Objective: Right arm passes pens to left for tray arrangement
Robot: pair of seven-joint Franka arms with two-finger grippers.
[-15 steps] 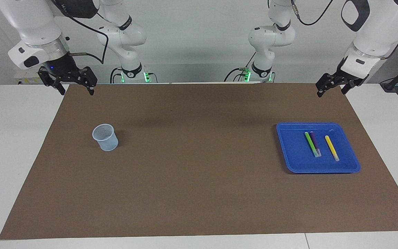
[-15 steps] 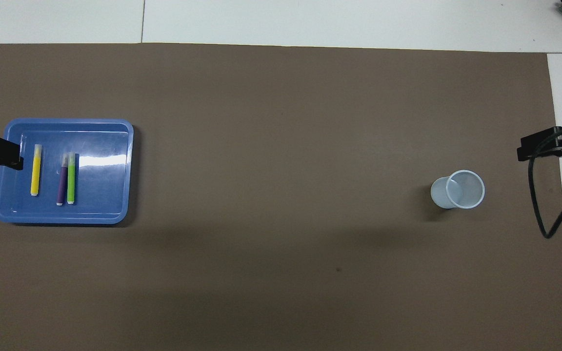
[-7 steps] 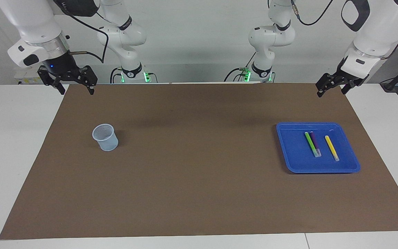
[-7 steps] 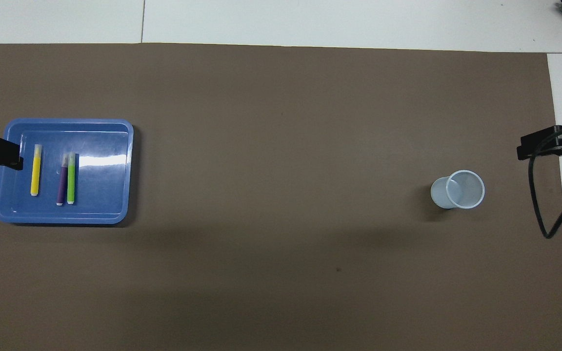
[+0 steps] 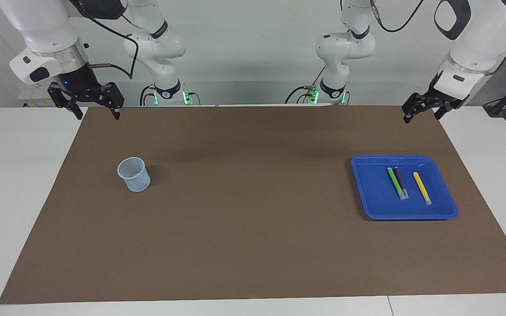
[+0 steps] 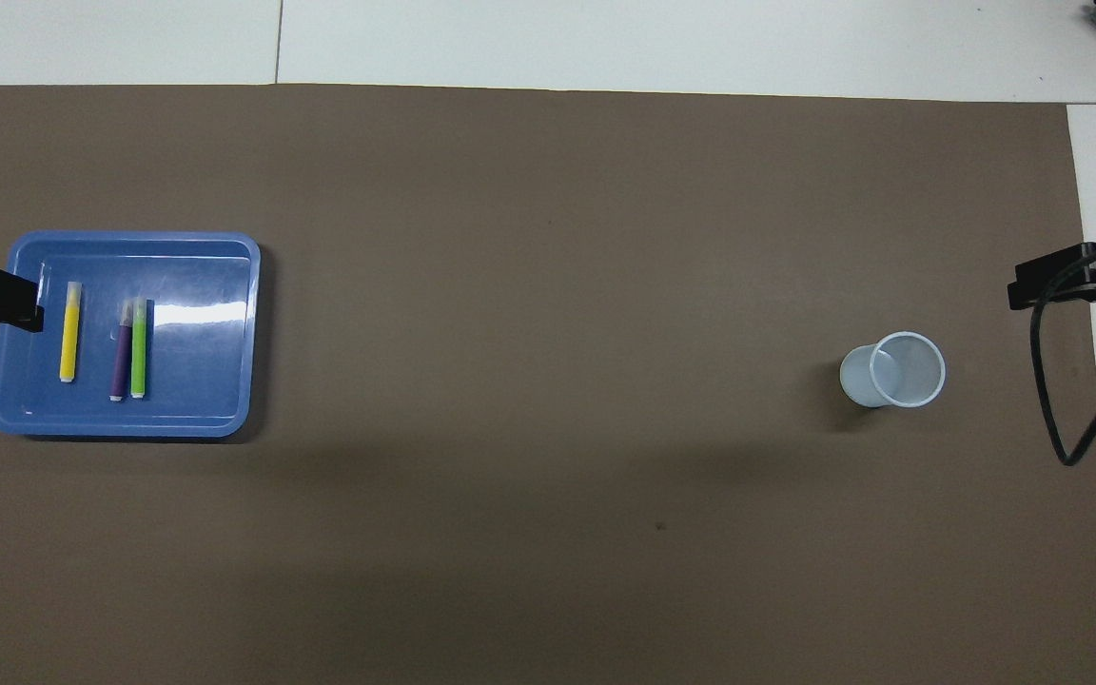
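All 3 pens are seen lying in the blue tray [image 5: 367, 206] toward the left arm's end of the tabletop [image 5: 253, 245]: the green pen [image 5: 395, 182] and the purple pen [image 5: 400, 180] touching side by side, the yellow pen [image 5: 421, 187] set apart from them, all roughly parallel. This layout is judged to be the finished arrangement, with nothing left to be passed. The translucent cup [image 5: 134, 174], toward the right arm's end, is seen upright and empty, which is taken as the place from which pens were meant to be drawn. The right claw [image 5: 87, 100] is held open and empty, raised near the mat's edge at the right arm's end. The left claw [image 5: 426, 106] is likewise open and empty, raised near the mat's opposite edge, clear of the tray, so the work area is left unobstructed.
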